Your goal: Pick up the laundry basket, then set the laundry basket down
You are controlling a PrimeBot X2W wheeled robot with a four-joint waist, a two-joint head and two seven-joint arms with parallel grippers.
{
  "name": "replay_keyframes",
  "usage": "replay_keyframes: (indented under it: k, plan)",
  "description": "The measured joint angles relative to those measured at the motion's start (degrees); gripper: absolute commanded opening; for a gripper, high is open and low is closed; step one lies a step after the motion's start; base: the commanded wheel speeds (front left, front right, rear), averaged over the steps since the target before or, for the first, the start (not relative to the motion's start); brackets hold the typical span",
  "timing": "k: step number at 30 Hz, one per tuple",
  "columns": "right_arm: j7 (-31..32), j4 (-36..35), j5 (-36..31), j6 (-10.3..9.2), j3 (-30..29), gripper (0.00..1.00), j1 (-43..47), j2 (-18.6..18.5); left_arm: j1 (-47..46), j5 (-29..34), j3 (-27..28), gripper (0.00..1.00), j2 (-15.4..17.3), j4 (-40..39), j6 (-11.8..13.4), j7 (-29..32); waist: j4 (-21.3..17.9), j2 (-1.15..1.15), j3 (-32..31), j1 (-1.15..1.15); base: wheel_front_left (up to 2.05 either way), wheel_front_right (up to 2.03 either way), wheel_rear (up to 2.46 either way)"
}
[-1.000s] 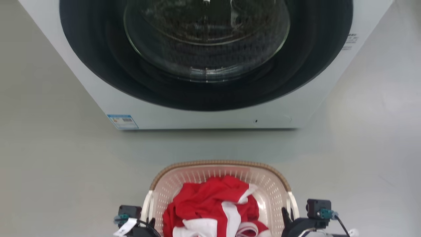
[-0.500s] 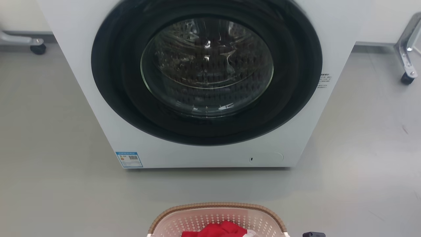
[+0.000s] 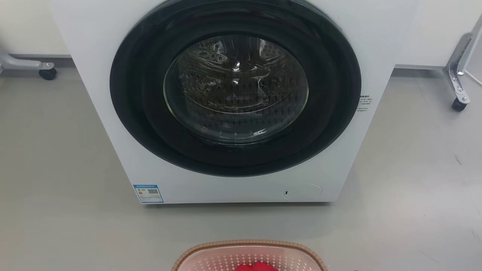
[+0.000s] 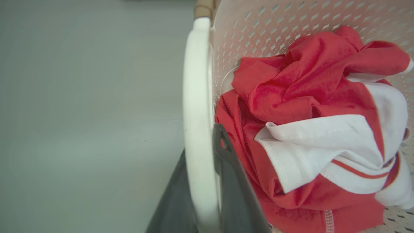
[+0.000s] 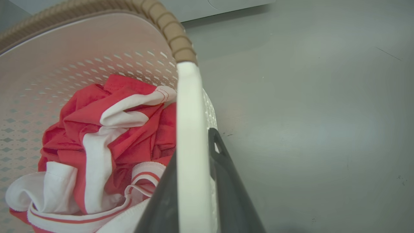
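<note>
The laundry basket (image 3: 248, 244) shows its brown woven rim and cream perforated wall at the bottom edge of the head view, with red clothing (image 3: 253, 267) inside. In the left wrist view my left gripper (image 4: 200, 142) is shut on the basket's white side handle (image 4: 195, 81), one dark finger on each side. Red and white clothes (image 4: 310, 106) lie crumpled in the basket. In the right wrist view my right gripper (image 5: 193, 142) is shut on the other white handle (image 5: 189, 106), just below the brown rim (image 5: 168, 29). Whether the basket touches the floor cannot be told.
A white front-loading washing machine (image 3: 94, 94) with a shut dark round door (image 3: 235, 86) stands straight ahead of the basket. Wheeled metal legs stand at the far left (image 3: 47, 73) and far right (image 3: 457, 103). Grey floor (image 3: 414, 210) lies between the machine and the basket.
The whole head picture has shifted as the camera moved: the washing machine now sits lower and smaller, and the basket has slid to the bottom edge. Both grippers have left the head view.
</note>
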Motion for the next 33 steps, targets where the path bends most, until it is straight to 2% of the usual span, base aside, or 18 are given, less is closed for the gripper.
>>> replay_keyframes:
  k: [33]
  plan:
    - [-0.4,1.6,5.0,-0.01,4.5,0.0,-0.9,-0.1,0.0,-1.2,-1.6,0.0,0.3,-0.5,0.5,0.7,-0.1,0.01,0.5,0.0,0.0,0.0,0.0]
